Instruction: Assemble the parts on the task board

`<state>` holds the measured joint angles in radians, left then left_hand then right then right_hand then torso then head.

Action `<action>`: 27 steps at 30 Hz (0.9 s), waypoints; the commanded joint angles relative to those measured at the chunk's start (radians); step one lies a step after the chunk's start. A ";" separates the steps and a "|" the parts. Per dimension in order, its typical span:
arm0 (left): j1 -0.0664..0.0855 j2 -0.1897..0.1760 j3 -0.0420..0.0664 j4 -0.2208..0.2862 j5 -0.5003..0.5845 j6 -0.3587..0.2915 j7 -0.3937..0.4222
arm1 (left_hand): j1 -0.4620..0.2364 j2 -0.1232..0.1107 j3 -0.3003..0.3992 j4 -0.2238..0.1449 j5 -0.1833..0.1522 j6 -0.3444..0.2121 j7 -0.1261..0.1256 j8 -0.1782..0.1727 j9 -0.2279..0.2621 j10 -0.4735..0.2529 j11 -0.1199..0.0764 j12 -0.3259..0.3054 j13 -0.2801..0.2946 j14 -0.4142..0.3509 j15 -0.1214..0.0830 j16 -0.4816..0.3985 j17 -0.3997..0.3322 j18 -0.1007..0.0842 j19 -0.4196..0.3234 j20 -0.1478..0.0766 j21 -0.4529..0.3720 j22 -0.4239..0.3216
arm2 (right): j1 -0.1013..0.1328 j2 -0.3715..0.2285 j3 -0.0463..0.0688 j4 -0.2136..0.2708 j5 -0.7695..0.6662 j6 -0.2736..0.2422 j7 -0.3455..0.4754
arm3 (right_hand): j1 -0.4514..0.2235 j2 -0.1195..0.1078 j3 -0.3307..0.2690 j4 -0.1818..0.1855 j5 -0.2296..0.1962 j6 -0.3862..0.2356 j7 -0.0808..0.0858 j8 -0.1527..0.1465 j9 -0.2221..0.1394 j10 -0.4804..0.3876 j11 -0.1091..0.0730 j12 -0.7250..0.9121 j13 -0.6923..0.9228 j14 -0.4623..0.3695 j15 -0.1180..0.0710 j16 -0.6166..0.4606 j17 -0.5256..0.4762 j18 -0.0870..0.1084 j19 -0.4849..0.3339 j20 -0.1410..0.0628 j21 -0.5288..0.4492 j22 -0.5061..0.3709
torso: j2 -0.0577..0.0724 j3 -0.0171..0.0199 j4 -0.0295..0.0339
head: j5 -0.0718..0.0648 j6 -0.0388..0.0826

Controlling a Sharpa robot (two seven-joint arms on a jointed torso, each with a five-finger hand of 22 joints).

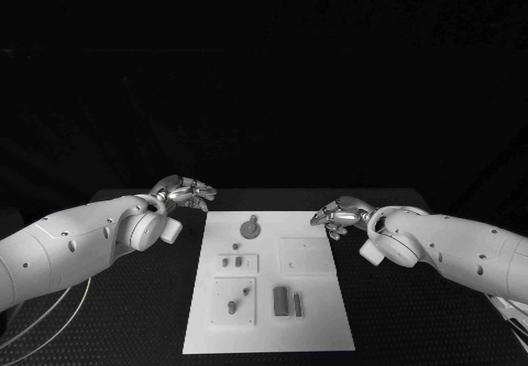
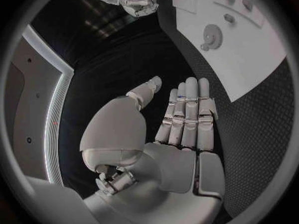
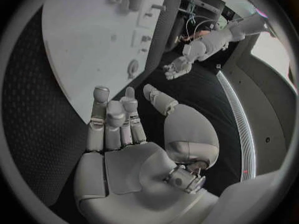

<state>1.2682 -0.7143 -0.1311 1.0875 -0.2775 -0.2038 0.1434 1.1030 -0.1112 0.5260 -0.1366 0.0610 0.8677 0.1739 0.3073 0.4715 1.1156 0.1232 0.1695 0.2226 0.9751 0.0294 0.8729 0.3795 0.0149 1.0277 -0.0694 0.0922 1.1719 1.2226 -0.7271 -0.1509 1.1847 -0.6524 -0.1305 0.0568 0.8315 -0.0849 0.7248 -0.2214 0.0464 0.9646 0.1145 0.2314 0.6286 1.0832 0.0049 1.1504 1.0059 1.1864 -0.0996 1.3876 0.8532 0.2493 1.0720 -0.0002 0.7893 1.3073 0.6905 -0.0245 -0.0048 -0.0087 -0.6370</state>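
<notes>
The left hand (image 1: 185,191) is held empty above the black table (image 1: 143,305), its fingers (image 2: 187,109) stretched out side by side with the thumb set apart, and the task board (image 1: 319,305) is seen just beside it, toward the right hand. The right hand (image 1: 339,214) is likewise held empty with its fingers (image 3: 112,114) extended and the thumb apart, at the board's far corner. A gear-shaped part (image 1: 251,228) is found between the two hands, while two bar parts (image 1: 288,300) lying flat are seen well apart from both, at the board's near end.

Black table (image 1: 132,305), dark backdrop behind, dim light
</notes>
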 commanded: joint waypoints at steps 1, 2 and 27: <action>0.001 0.007 0.001 -0.018 0.088 0.031 0.066 | 0.000 0.010 0.000 -0.011 0.000 0.011 -0.004 0.009 0.001 0.012 -0.003 0.004 0.001 -0.011 0.006 -0.026 -0.009 -0.001 -0.013 0.005 -0.011 0.001 | 0.000 0.029 0.015 -0.080 0.185 -0.015 0.164 | 0.011 0.006 0.002 -0.009 0.000 -0.015 0.009 -0.004 0.003 -0.043 0.007 -0.055 -0.033 -0.056 0.006 -0.056 -0.027 -0.016 -0.062 0.020 -0.038 0.002 | -0.016 0.0018 -0.0030 | -0.004 0.039; 0.001 0.008 0.001 -0.023 0.102 0.036 0.071 | -0.001 0.012 0.002 -0.013 0.000 0.014 -0.006 0.010 0.000 0.016 -0.003 0.003 0.000 -0.014 0.010 -0.045 -0.015 -0.002 -0.021 0.008 -0.018 -0.003 | 0.000 0.047 0.026 -0.117 0.205 -0.010 0.177 | 0.013 0.009 0.007 -0.010 0.001 -0.023 0.013 -0.006 0.003 -0.069 0.012 -0.092 -0.056 -0.090 0.013 -0.095 -0.045 -0.024 -0.100 0.030 -0.064 -0.006 | -0.021 0.0025 -0.0034 | -0.005 0.045; 0.008 0.105 0.004 -0.169 0.199 0.106 0.131 | -0.088 0.020 -0.028 -0.038 -0.005 -0.114 -0.040 -0.037 -0.019 -0.180 -0.003 -0.102 -0.113 -0.290 0.117 -0.416 -0.075 -0.015 -0.315 0.133 -0.029 -0.281 | -0.048 0.246 0.117 -0.424 0.375 0.097 0.286 | -0.005 0.071 -0.147 -0.045 0.001 -0.206 0.067 -0.045 -0.003 -0.199 0.161 -0.887 -0.719 -0.495 0.277 -0.889 -0.448 -0.143 -0.582 0.180 -0.516 -0.220 | -0.099 0.0089 -0.0099 | 0.018 0.115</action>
<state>1.2749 -0.6087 -0.1274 0.9192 -0.1020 -0.1293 0.2471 1.0274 -0.0909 0.5029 -0.1766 0.0610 0.7609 0.1339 0.2740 0.4509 0.9410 0.1212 0.0655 0.1101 0.6914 0.1483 0.4606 0.3059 0.0153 0.7180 0.0607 0.0655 0.8932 1.1746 -0.4802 -0.0342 0.7581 -0.3010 -0.0640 0.3151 0.8222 -0.0176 0.5819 -0.2660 0.0464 0.7674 0.1836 0.1818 0.6270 0.8816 0.1660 0.2687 0.2925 0.6868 0.1772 0.5021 0.4072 0.1063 0.4839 0.1787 0.2757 1.0898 0.5970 -0.0186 -0.0140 0.0062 -0.5222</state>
